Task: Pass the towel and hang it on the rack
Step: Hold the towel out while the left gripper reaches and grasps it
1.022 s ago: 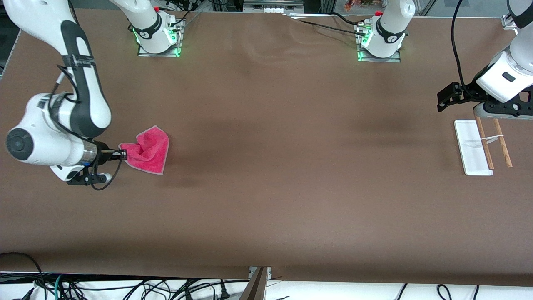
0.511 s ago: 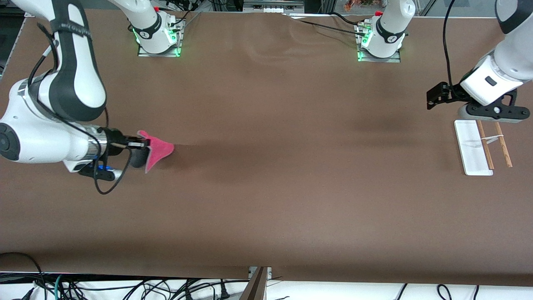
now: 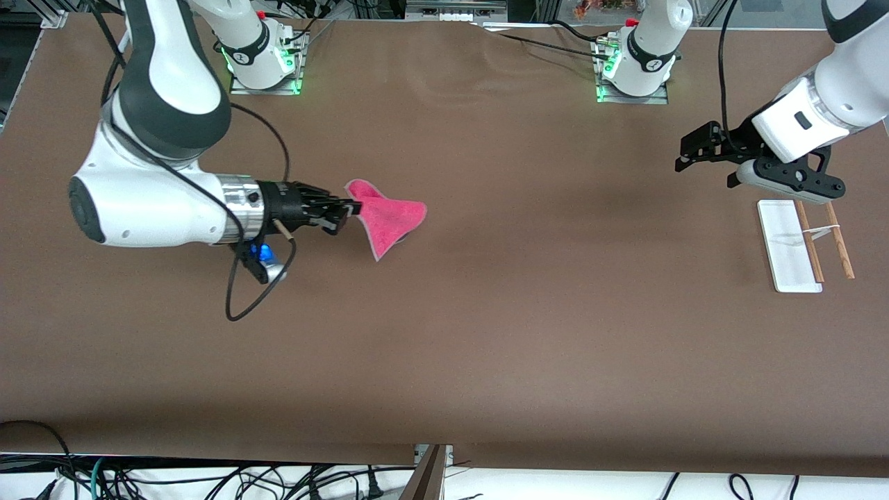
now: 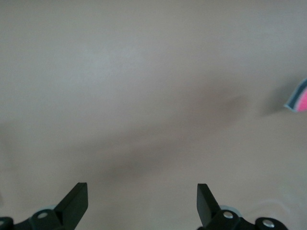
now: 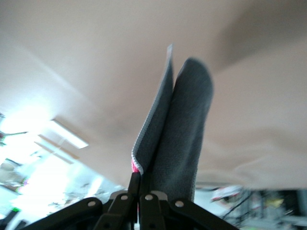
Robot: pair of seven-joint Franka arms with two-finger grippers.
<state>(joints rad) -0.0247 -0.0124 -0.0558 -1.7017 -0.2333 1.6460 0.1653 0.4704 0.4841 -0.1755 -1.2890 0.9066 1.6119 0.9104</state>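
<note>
Now pink-red towel (image 3: pixel 389 215) folded, dangling from clamped right hand (image 3: pixel 351 208).

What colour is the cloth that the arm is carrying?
Bright pink-red, with a thin pale grey edge; the towel shows best in the front view.

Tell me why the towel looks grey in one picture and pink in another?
Right wrist view: the towel's dark grey other side faces the camera, so it looks grey. Front view: its pink side shows, held up in the right pincer.
</note>
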